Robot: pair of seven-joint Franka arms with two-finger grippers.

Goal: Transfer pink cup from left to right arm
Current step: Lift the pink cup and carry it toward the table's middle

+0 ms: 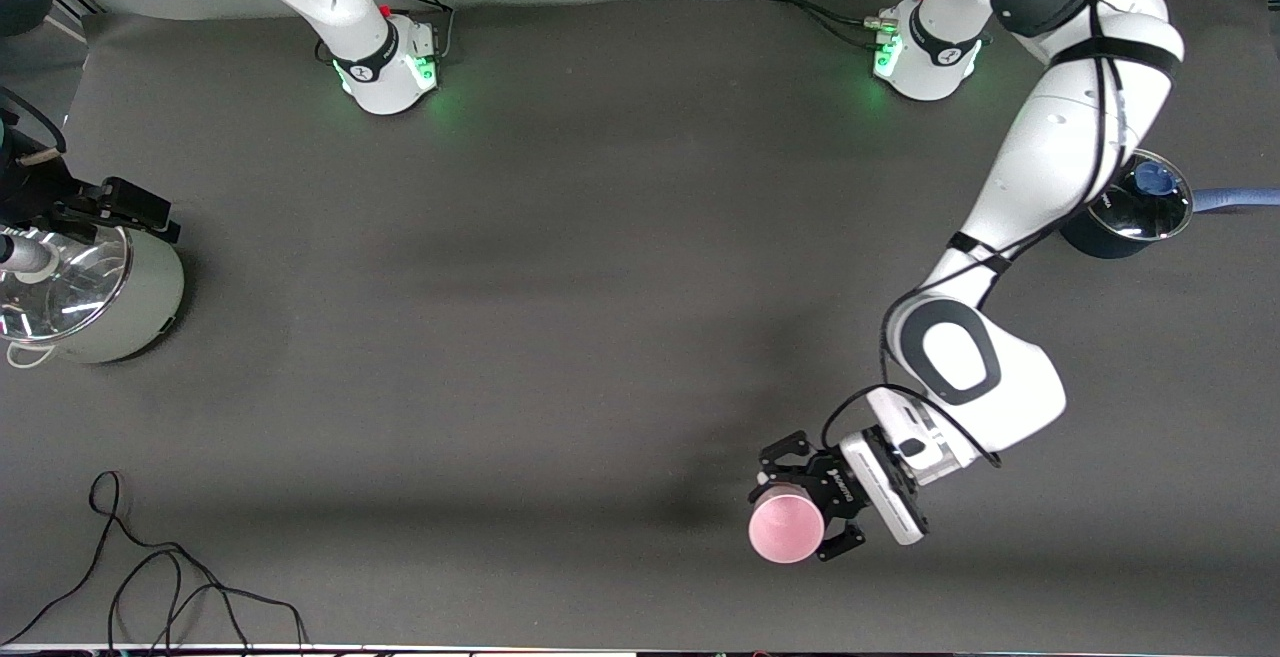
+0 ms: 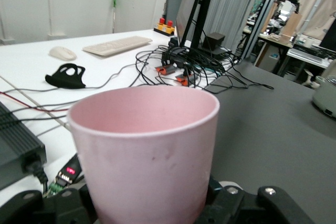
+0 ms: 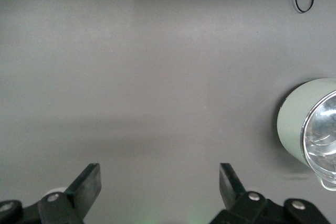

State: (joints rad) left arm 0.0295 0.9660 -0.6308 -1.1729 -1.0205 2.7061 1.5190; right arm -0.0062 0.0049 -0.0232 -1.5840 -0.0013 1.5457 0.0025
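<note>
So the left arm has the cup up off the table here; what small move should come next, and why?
Probably the right hand should start toward the table's middle. The left hand is shut on the small pale-pink plastic cup, held over the dark table near its front edge, while the right hand is open over bare table beside the pale-green metal pot, apart from the cup.

Pale-pink cup point(image 1: 787, 528), plain, handleless, tapered, held aloft in left claw point(image 1: 805, 505), over the table
</note>
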